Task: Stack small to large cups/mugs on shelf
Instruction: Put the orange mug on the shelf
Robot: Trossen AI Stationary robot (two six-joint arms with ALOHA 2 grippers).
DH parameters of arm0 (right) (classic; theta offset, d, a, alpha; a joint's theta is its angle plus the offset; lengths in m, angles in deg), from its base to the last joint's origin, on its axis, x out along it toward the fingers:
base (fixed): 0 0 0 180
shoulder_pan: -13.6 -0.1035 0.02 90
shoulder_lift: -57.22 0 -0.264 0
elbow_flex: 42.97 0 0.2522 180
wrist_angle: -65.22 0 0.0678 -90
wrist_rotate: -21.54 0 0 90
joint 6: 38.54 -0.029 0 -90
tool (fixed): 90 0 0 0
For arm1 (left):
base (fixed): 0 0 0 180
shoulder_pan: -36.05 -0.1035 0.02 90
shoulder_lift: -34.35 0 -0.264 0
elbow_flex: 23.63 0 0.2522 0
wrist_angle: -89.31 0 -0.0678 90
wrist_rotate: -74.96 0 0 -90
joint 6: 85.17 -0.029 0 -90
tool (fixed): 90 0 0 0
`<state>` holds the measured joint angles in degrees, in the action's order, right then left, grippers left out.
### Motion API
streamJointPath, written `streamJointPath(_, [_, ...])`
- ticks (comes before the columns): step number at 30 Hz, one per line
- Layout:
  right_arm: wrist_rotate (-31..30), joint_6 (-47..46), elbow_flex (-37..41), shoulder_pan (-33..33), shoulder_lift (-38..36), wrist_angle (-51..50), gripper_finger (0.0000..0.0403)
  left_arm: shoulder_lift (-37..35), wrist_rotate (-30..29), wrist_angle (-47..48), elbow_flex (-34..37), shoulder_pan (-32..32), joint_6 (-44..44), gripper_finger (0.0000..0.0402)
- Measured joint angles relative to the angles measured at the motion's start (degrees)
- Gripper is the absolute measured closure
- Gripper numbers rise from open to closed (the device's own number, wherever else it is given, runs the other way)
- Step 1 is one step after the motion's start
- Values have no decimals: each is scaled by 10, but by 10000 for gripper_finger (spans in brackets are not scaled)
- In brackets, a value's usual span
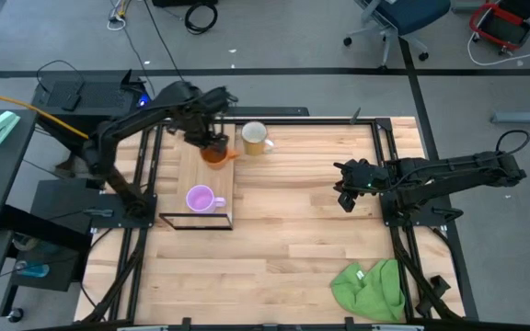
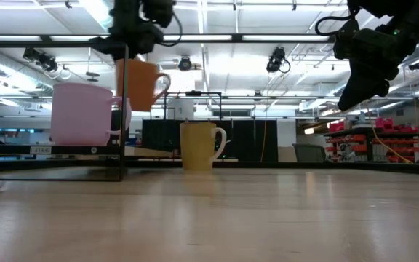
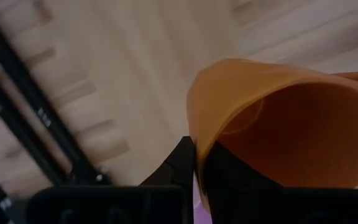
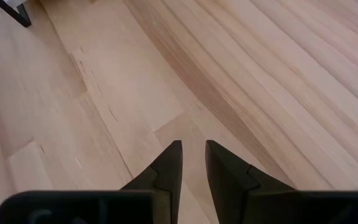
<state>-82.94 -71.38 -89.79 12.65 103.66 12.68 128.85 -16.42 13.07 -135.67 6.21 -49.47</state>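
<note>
The orange mug [image 1: 214, 155] hangs in the air over the far part of the shelf [image 1: 191, 165], a light-wood plank on a black wire frame. My left gripper [image 1: 210, 140] is shut on it from above. The light purple mug [image 1: 200, 199] stands on its base on the near part of the plank. The yellow mug [image 1: 255, 138] stands upright on the tabletop just right of the shelf's far end. My right gripper [image 1: 346, 195] hovers over the table's right half, fingers open by a narrow gap [image 4: 193, 146], touching nothing. My left gripper holds the orange mug by its rim [image 3: 194, 140], one finger inside the cup [image 3: 229, 171] and one outside the wall [image 3: 180, 163]. The fingers come from above, pointing down. The mug [image 2: 140, 84] is lifted clear of the plank, slightly tilted, handle [image 2: 164, 81] toward the yellow mug.
A crumpled green cloth [image 1: 371, 290] lies at the table's near right corner. Black frame rails [image 1: 386, 165] run along the table's left and right sides. Bare wood lies between the shelf and my right arm.
</note>
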Motion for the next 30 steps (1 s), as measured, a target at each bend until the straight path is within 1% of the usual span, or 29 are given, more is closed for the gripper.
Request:
streamJointPath(6, [0,-2,0,0,0,0,325,-85,0,-9,105,-30,21,379])
streamJointPath(11, [0,-6,0,0,0,1,325,-142,-1,-58,183,-42,23,379])
streamJointPath(15, [0,-6,0,0,0,2,325,-170,1,-98,230,-48,4,379])
streamJointPath(20, [0,-7,0,0,0,3,325,-178,1,-119,259,-48,-18,379])
streamJointPath(26, [0,-17,0,0,0,3,325,-176,4,-152,268,-50,-63,379])
streamJointPath(30, [0,-17,0,0,0,3,325,-177,16,-159,268,-62,-73,379])
